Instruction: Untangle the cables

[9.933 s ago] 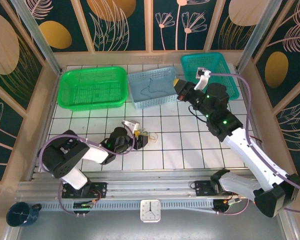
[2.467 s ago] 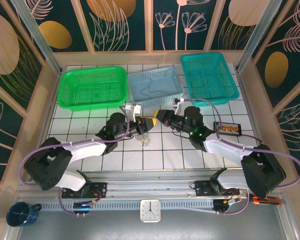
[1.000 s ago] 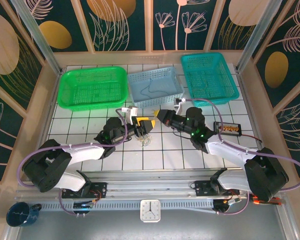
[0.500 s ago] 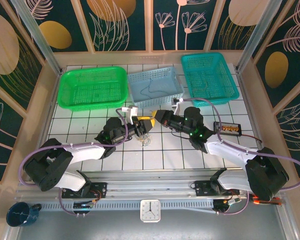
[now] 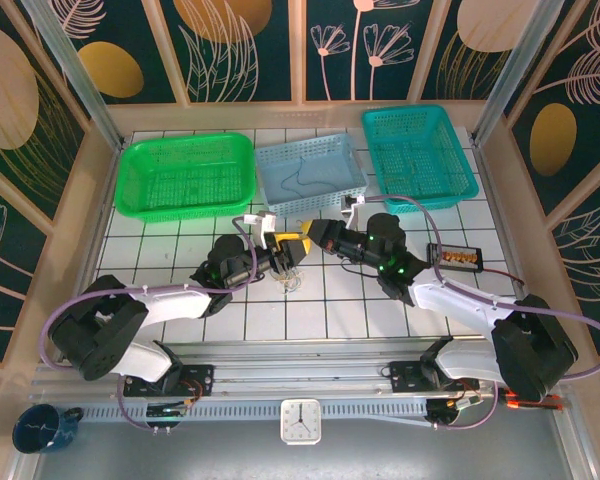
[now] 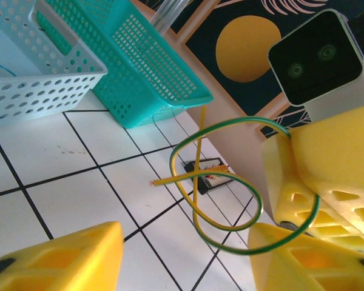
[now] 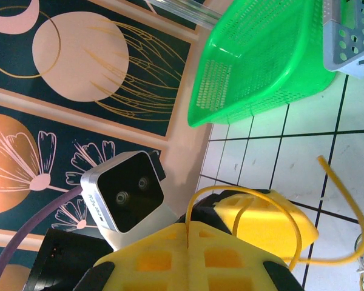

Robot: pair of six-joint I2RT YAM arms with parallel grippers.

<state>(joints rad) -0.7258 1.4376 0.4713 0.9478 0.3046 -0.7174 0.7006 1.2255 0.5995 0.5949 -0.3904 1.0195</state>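
Left fingers (image 6: 60, 257): spread well apart and gripping nothing; the yellow cable (image 6: 198, 151) loops just ahead of the gap.
Right fingers (image 7: 164, 260): pressed together on the yellow cable, which leaves their seam and arcs away.
Yellow cable: held off the desk (image 5: 380, 310) at its middle, between the 2 sets of fingers.
Cable bundle (image 5: 292, 282): a small tangle on the desk, just on the near side of the fingers.
Blue cable (image 5: 305, 182): lying in the light-blue basket (image 5: 315, 205).
Since 9.9 s ago: the right arm has left the baskets at the back, and the left fingers have moved away from the near edge; the 2 now face each other.
Since 0.5 s ago: almost unchanged.
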